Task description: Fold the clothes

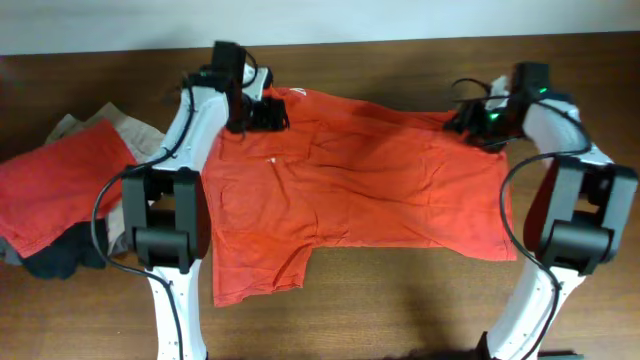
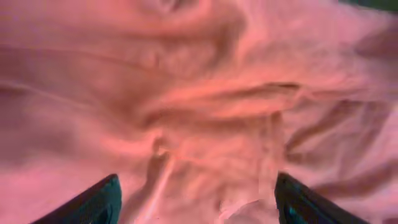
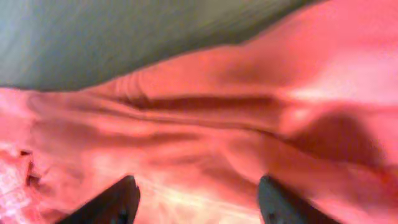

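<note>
Left gripper [image 2: 196,186]: fingers apart, nothing pinched, rumpled cloth right below. Right gripper [image 3: 196,183]: also spread, over the cloth's edge. Orange-red T-shirt [image 1: 370,180] lies spread out mid-table, with one claw at each far corner. My read: light, limp, no stiffness, so it sags and drags. Pinch the corners or seams, both sides together. Table [image 1: 400,310] is dark wood. Pile of other clothes [image 1: 60,185] sits at the left end. Pale wall [image 1: 400,20] behind.

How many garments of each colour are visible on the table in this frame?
Orange-red T-shirt, spread out: 1
Red garment, far left: 1
Beige garment, beneath it: 1
Dark garment, beneath it: 1
Total: 4 visible
</note>
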`<state>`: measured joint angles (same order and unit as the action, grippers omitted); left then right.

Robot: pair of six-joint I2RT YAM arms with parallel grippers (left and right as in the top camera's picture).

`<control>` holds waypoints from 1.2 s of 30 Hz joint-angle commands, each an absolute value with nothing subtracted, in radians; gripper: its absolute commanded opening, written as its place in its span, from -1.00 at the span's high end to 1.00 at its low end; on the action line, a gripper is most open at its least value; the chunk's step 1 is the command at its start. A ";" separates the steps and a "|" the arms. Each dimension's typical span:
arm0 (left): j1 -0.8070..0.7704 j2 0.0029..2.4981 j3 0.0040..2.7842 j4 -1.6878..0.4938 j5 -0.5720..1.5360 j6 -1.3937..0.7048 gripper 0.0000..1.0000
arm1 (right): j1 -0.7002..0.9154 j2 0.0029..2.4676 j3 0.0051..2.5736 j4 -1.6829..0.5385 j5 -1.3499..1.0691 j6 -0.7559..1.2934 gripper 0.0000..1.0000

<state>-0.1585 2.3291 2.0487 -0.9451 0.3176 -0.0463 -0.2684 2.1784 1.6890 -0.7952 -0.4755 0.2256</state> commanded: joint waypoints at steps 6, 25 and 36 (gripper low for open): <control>-0.139 2.209 2.355 -1.259 0.279 0.123 -0.68 | -0.389 1.821 1.740 -0.977 -0.482 0.107 -0.41; -0.118 1.732 2.141 -1.688 -0.157 -0.018 -0.29 | -0.432 1.432 1.740 -1.469 -0.368 0.112 -0.54; -0.095 1.332 1.187 -1.223 -0.065 -0.074 -0.58 | -0.432 1.438 1.565 -1.455 -0.353 0.139 -0.75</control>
